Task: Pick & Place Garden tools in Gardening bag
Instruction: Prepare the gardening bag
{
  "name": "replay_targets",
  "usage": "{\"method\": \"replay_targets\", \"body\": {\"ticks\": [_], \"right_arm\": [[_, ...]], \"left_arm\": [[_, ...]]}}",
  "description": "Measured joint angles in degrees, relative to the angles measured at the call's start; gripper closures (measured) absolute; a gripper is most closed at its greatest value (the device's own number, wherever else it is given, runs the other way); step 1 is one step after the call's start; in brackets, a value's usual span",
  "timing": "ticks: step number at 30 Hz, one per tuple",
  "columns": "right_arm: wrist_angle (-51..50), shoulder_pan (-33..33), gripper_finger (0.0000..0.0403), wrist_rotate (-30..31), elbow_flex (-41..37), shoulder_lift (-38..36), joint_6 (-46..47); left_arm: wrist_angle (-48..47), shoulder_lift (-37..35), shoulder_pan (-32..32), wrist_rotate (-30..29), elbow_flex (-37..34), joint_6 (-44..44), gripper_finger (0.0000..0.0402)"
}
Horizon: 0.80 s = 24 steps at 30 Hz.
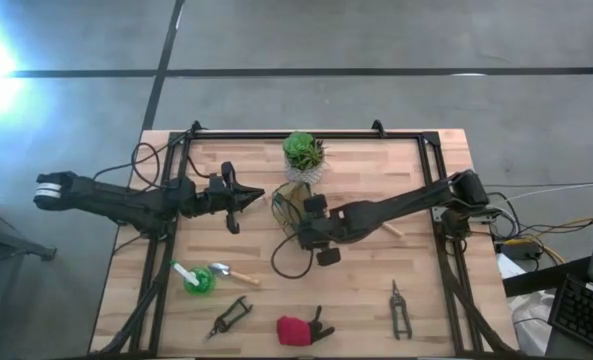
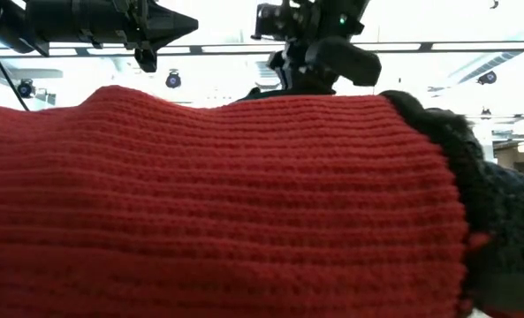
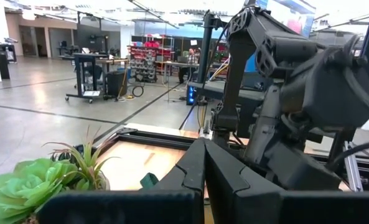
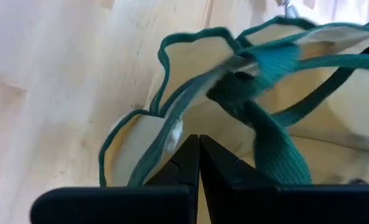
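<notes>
The gardening bag [image 1: 287,204], tan with green trim, lies mid-table in front of the potted plant [image 1: 303,152]. My right gripper [image 1: 298,226] hangs over it, shut and slanting down; in its wrist view the shut tips [image 4: 198,148] are at a green-edged pocket of the bag [image 4: 172,74]. My left gripper [image 1: 259,197] is shut, level and above the table, left of the bag. On the near half lie a green-and-white tool [image 1: 191,278], a trowel [image 1: 231,272], pruners [image 1: 229,317], a red-and-black item [image 1: 301,328] and more pruners [image 1: 400,308]. My right gripper's shut fingertips come from above, slanting down, at the bag's green-trimmed pocket edge [image 4: 172,140]. I cannot tell whether they touch the cloth. Nothing shows between the fingers.
A black frame [image 1: 306,135] rims the table. A black cable loop [image 1: 288,262] lies just near of the bag. A wooden handle [image 1: 390,229] shows beside the right arm. The red knitted item [image 2: 217,203] fills the low view.
</notes>
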Motion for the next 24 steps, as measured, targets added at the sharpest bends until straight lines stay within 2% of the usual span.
{"method": "replay_targets", "body": {"ticks": [3, 8, 14, 24], "right_arm": [[1.05, 0.02, 0.0395, 1.27, -0.02, 0.54, -0.04], [1.93, 0.00, 0.0395, 7.34, -0.02, 0.43, -0.11], [2.23, 0.04, 0.0395, 17.94, -0.02, 0.29, 1.20], [5.41, 0.07, 0.0395, 21.15, -0.02, -1.45, 1.83]], "left_arm": [[-0.01, 0.00, 0.00, 0.00, 0.00, 0.00, 0.0392], [-0.05, 0.00, 0.00, 0.00, 0.00, 0.00, 0.0392], [-0.05, 0.00, 0.00, -0.02, 0.00, 0.01, 0.0392], [-0.09, 0.00, 0.00, -0.01, 0.00, 0.01, 0.0392]]}}
